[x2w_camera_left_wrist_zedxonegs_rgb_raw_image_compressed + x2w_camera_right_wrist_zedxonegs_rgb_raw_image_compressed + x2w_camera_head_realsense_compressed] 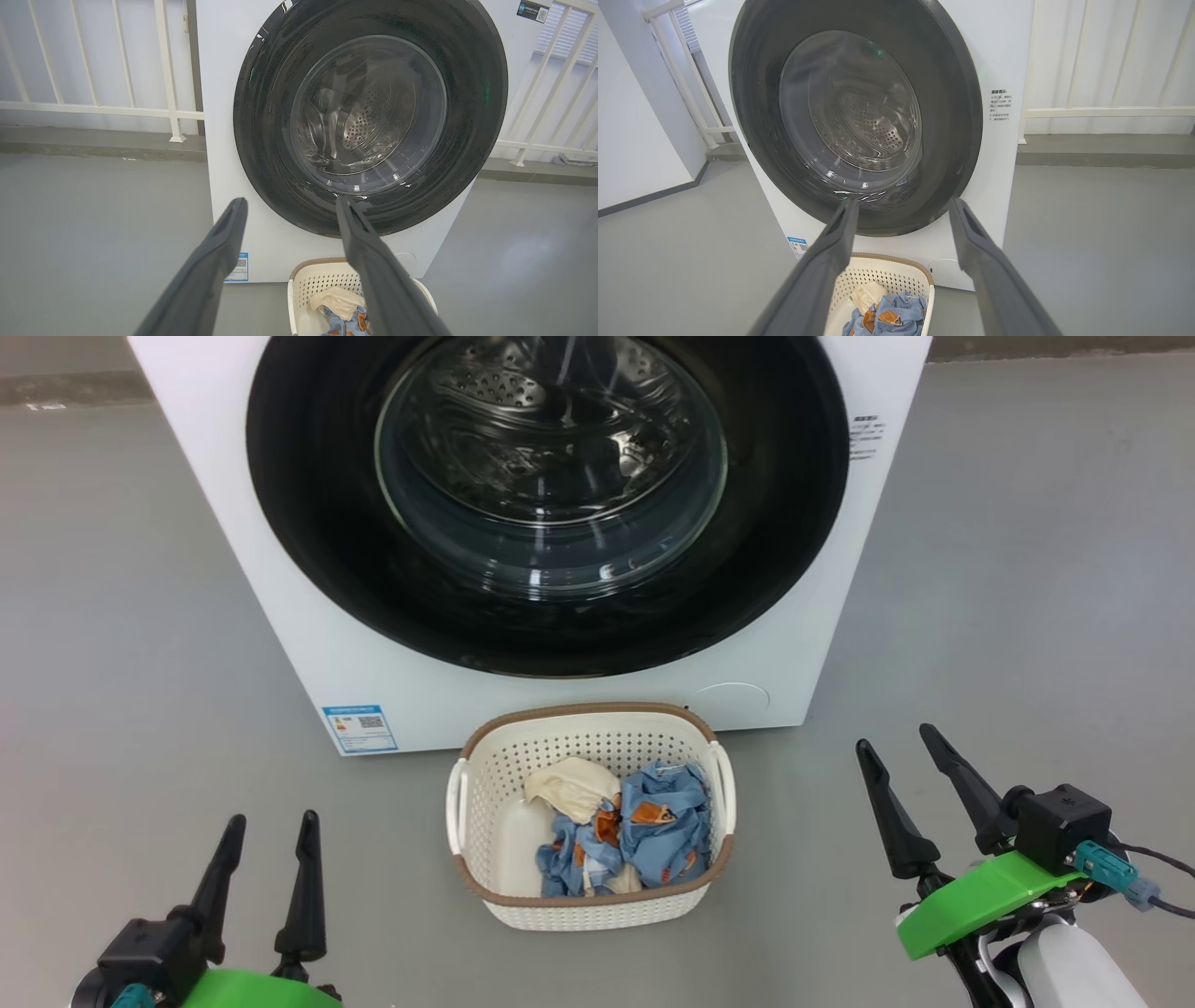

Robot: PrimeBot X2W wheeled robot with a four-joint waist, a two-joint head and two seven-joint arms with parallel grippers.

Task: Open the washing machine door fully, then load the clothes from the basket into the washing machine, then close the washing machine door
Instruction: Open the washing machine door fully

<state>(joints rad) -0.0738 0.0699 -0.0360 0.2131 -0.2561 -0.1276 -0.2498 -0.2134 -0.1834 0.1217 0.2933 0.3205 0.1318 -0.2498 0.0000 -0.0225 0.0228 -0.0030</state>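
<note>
The white washing machine (280,616) stands straight ahead on the floor. Its round glossy black door (308,523) with the clear glass bowl is shut flat against the front, and the steel drum shows through the glass. The cream perforated basket (485,803) sits on the floor right before the machine. Inside lie the clothes (653,821): blue printed pieces and a cream cloth. My left gripper (271,829) is at lower left, open and holding nothing. My right gripper (894,739) is at lower right, open and holding nothing. Both hang short of the door (261,140) (952,116).
Grey floor (121,616) spreads on both sides of the machine. A white railing (93,108) and a low kerb run behind it. A blue label sticker (359,728) marks the machine's lower left corner.
</note>
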